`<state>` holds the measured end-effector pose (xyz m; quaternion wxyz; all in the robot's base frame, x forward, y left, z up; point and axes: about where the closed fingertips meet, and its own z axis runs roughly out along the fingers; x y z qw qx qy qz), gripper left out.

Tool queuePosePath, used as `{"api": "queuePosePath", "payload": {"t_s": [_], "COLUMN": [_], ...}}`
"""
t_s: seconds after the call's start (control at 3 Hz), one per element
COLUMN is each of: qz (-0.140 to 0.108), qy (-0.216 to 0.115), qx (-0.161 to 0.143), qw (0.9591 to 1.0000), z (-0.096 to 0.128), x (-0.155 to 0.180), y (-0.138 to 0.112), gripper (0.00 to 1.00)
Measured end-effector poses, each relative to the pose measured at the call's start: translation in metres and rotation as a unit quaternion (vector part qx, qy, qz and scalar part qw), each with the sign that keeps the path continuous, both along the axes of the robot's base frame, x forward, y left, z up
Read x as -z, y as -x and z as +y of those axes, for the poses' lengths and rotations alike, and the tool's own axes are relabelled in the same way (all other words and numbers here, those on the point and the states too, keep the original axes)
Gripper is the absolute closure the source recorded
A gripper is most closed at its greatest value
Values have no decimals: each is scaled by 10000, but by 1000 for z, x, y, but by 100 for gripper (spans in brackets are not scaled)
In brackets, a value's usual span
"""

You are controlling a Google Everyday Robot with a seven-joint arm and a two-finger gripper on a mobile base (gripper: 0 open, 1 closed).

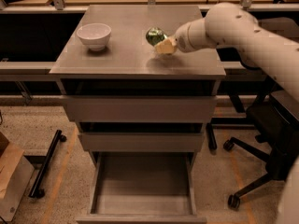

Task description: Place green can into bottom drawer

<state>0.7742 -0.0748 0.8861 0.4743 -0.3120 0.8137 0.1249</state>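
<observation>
The green can (155, 35) is held at the tip of my gripper (162, 43), on the grey cabinet top (131, 55), with its shadow below it. The beige fingers (165, 46) are shut on the can's lower right side. The white arm reaches in from the right. The bottom drawer (142, 190) is pulled open at the foot of the cabinet, and its flat grey floor is bare. The two drawers above it are closed.
A white bowl (94, 35) stands on the left of the cabinet top. A black office chair (261, 148) stands to the right of the cabinet. A black wheeled bar (46, 164) and a cardboard box (11, 171) lie on the floor at left.
</observation>
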Motion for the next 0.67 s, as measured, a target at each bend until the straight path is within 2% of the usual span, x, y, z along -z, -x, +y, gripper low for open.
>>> {"api": "queuePosePath", "payload": {"t_s": [0.33, 0.67], "qz": [-81, 113], "qy": [16, 152], "qx": [-440, -1151], "qw": [9990, 9932], "z": [-4, 5], "x": [-30, -36], "y": [41, 102], "gripper": [100, 100]}}
